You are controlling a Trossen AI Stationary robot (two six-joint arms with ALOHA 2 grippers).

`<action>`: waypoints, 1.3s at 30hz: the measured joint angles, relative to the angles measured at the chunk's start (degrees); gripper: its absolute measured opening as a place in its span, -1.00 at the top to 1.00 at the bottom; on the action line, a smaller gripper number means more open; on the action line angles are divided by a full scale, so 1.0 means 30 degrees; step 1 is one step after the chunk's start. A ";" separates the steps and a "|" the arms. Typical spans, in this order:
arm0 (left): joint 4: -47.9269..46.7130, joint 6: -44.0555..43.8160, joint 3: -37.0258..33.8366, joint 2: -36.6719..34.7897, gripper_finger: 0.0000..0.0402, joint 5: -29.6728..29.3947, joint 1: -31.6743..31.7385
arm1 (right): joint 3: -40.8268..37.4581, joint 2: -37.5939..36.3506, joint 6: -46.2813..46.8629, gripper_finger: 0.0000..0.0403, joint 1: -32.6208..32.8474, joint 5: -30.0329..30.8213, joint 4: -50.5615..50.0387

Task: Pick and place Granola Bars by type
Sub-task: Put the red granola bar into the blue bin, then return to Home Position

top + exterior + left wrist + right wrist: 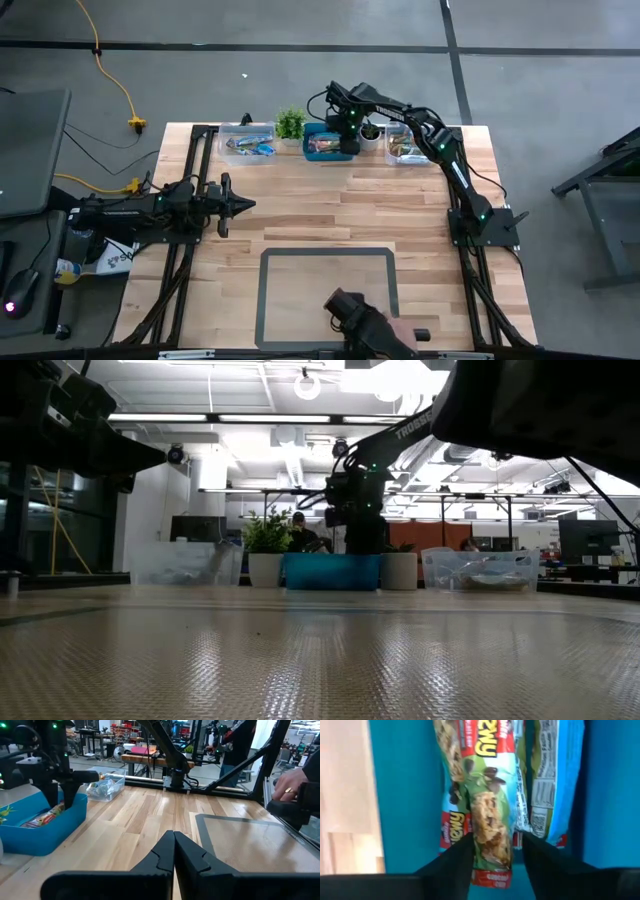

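Observation:
My right gripper [347, 143] reaches down into the blue bin [312, 153] at the table's far edge, fingers open. In the right wrist view its fingers stand on either side of the end of a red-and-green wrapped granola bar [487, 820]. That bar lies on the bin floor [410, 795] beside a bar showing light blue print [555, 780]. More bars lie in the clear bin [247, 145] to the left and the clear bin [407, 148] to the right. My left gripper [250, 205] waits shut over the table's left side. My right gripper points steeply down, its fingers along the bar. One finger [457, 860] lies close against the edge of the bar's end [490, 865], and the other finger [545, 860] stands a little off it. Whether either touches the wrapper, I cannot tell.
Two small potted plants [290, 123] [370, 130] stand between the bins. A grey-outlined rectangle [330, 255] marks the near middle of the table. A person's hand [375, 325] with a dark object reaches in at the near edge.

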 joint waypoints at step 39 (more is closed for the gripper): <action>0.0000 -0.0002 -0.0002 -0.0001 0.99 0.0000 0.0002 | 0.0015 -0.9934 0.9544 0.14 0.0936 -0.6191 0.1451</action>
